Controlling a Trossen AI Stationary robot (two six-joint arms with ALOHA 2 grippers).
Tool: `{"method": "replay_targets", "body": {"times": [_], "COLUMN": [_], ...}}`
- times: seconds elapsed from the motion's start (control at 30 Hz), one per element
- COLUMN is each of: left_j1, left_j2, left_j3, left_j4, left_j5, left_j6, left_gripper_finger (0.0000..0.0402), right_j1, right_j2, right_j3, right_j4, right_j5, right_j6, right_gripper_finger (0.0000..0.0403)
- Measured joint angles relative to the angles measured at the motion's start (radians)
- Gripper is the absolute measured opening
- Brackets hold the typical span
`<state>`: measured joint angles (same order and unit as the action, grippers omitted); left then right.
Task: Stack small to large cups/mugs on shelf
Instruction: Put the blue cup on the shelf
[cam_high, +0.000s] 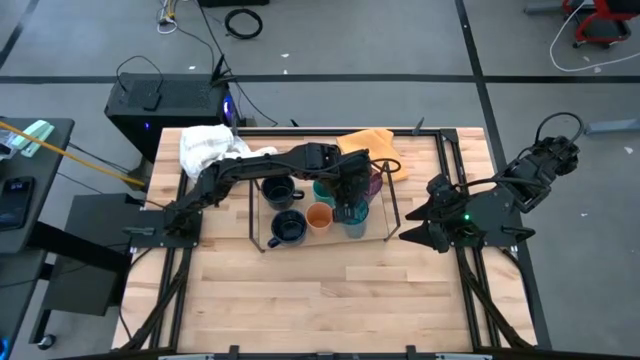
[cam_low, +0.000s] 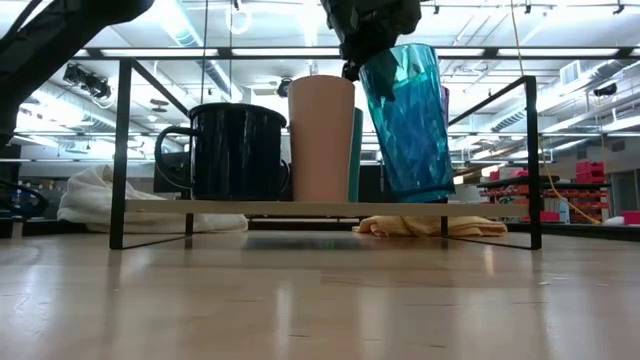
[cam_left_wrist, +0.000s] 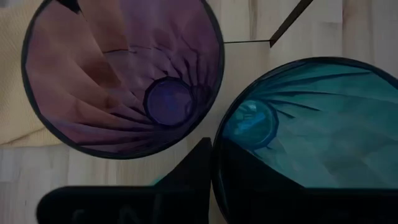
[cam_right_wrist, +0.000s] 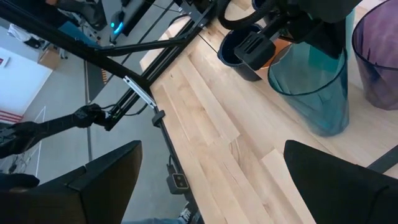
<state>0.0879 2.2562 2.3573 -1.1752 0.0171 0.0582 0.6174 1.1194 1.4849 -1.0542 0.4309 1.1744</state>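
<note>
Our left gripper (cam_high: 351, 205) pinches the tilted teal tumbler's (cam_low: 408, 125) rim beside the orange cup (cam_low: 321, 138); we should settle it flat on the shelf (cam_low: 300, 208) before letting go.

1. Lit evenly from overhead; ceiling strip lights (cam_low: 190, 25) showed bright in the low view.
2. Cast only soft, short shadows beneath the shelf (cam_low: 320, 208).
3. Threw a pale sheen across the near tabletop (cam_low: 320, 300), blurred at close range.
4. Glowed through the purple tumbler (cam_left_wrist: 124, 74) and teal tumbler (cam_left_wrist: 311, 124), both softly out of focus.
</note>
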Motion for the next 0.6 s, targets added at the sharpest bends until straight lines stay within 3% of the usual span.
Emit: {"method": "replay_targets", "body": {"times": [0.3,0.6], "left_j1": [-0.001,0.0], "left_j2": [0.001,0.0], "left_j3": [0.0,-0.003], "left_j4": [-0.006,-0.01], "left_j5": [0.003,0.0], "left_j6": [-0.001,0.003], "left_gripper_finger": [0.0035,0.0075], "right_j1": [0.0,0.0], "right_j2": [0.0,0.0], "right_j3": [0.0,0.0], "right_j4": [0.0,-0.001], "right_j5": [0.0,0.0], "right_j6": [-0.003,-0.01], "right_gripper_finger": [0.0399,0.0399]}}
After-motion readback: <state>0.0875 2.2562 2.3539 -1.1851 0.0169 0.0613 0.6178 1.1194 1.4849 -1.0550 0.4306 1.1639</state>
